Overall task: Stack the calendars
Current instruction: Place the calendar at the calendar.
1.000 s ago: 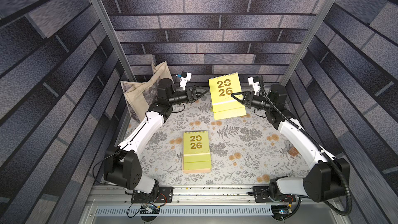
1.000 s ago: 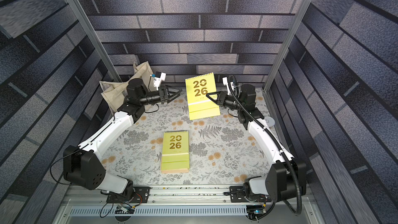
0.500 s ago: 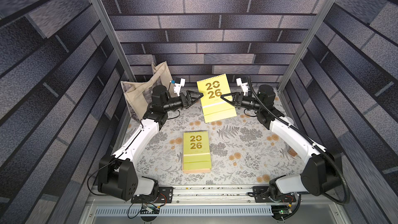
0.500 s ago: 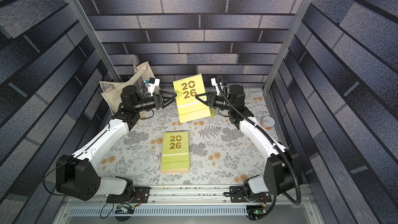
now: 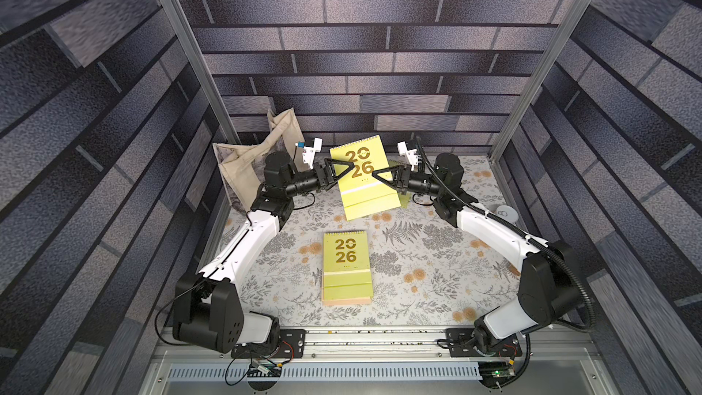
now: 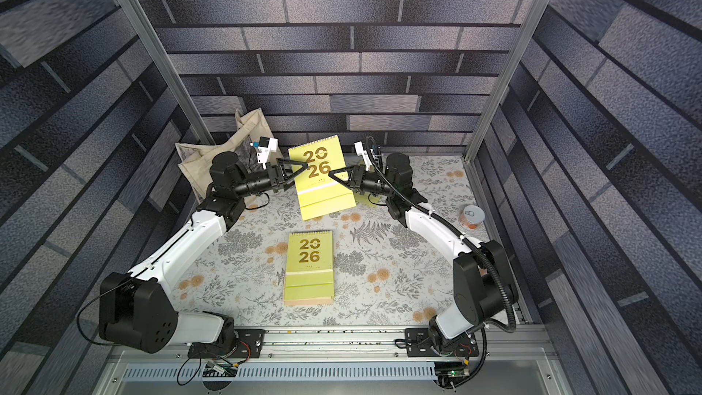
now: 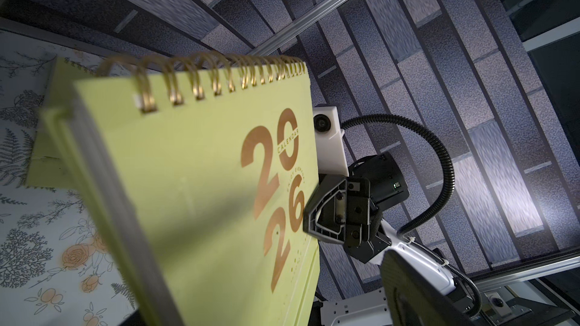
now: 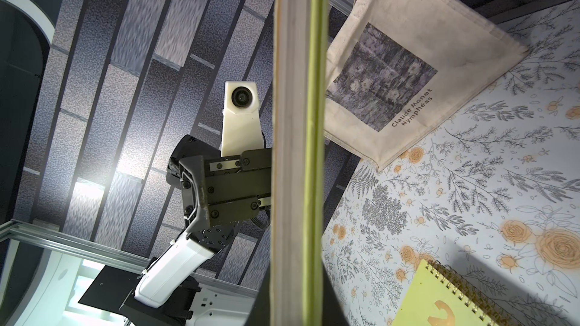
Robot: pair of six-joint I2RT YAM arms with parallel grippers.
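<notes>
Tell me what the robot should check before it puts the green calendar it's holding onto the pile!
1. Grip of the right end effector on the lifted lime-green calendar: ok, shut on its edge.
2. Second grip by the left end effector: not ok, its jaws stand open on either side of the calendar.
3. Calendar held level: not ok, it hangs tilted.
4. Top of the calendar stack free: ok, only a lime-green cover shows.
5. Card stand folded flat: cannot tell.

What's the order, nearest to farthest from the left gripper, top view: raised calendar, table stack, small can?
1. raised calendar: between the left gripper's jaws, back centre.
2. table stack: centre, lying flat.
3. small can: far right edge.
</notes>
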